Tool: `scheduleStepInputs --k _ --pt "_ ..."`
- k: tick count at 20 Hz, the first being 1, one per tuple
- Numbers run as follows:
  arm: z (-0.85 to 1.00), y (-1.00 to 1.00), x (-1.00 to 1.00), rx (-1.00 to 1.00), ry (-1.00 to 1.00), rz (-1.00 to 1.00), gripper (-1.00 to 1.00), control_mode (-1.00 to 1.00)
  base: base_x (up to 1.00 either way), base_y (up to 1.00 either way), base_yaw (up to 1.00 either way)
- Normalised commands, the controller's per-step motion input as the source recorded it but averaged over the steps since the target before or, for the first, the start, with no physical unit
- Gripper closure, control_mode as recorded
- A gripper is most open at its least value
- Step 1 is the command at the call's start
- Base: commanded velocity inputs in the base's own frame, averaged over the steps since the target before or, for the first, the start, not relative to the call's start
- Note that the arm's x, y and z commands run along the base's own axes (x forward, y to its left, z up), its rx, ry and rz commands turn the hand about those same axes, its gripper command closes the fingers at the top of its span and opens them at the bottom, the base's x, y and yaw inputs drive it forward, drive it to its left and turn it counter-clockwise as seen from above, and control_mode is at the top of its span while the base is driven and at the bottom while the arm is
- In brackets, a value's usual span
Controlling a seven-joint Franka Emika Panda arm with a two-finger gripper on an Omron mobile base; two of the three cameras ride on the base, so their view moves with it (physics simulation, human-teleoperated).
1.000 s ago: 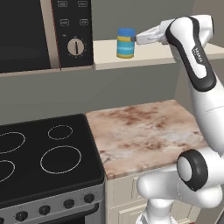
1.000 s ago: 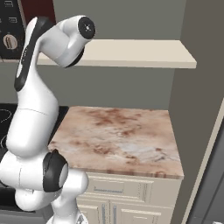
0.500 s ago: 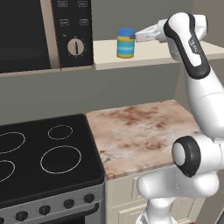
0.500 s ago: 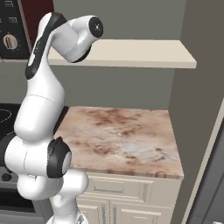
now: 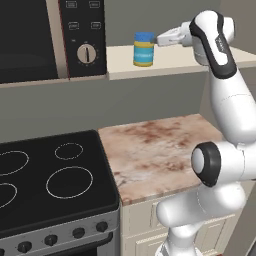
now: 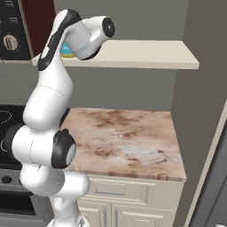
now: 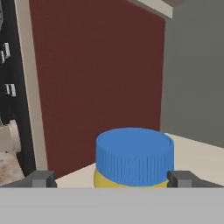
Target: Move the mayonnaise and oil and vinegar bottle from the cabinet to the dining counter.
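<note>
Hand view: mayonnaise [image 7: 134, 156] sits between the parted claw [image 7: 111, 178] fingertips.

Left base view: from behind-left of the arm, looking forward and down across the stove [image 5: 50, 175] and marble worktop [image 5: 160, 150] up to the cabinet [image 5: 175, 60]. Right base view: from behind-right, facing the same worktop [image 6: 128, 137] and cabinet [image 6: 146, 53]. Hand view: very close, level with the mayonnaise [image 7: 133, 157] on the cabinet.
</note>
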Motion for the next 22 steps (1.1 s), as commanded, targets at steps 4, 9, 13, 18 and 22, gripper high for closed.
scheduleStepInputs --k 4,9,13,18,22 --pt "-0.04 0.0 0.28 0.0 0.0 0.0 -1.0 -1.0 0.0 0.0 0.0" --pt "-0.01 0.0 0.02 0.0 0.0 0.0 -1.0 -1.0 0.0 0.0 0.0" --pt "0.0 0.02 0.0 0.0 0.0 0.01 -1.0 -1.0 0.0 0.0 0.0" --pt "-0.02 0.11 0.06 0.0 0.0 0.0 -1.0 -1.0 0.0 0.0 0.0" --pt "-0.03 0.15 0.09 0.0 0.0 0.0 -1.0 -1.0 0.0 0.0 0.0"
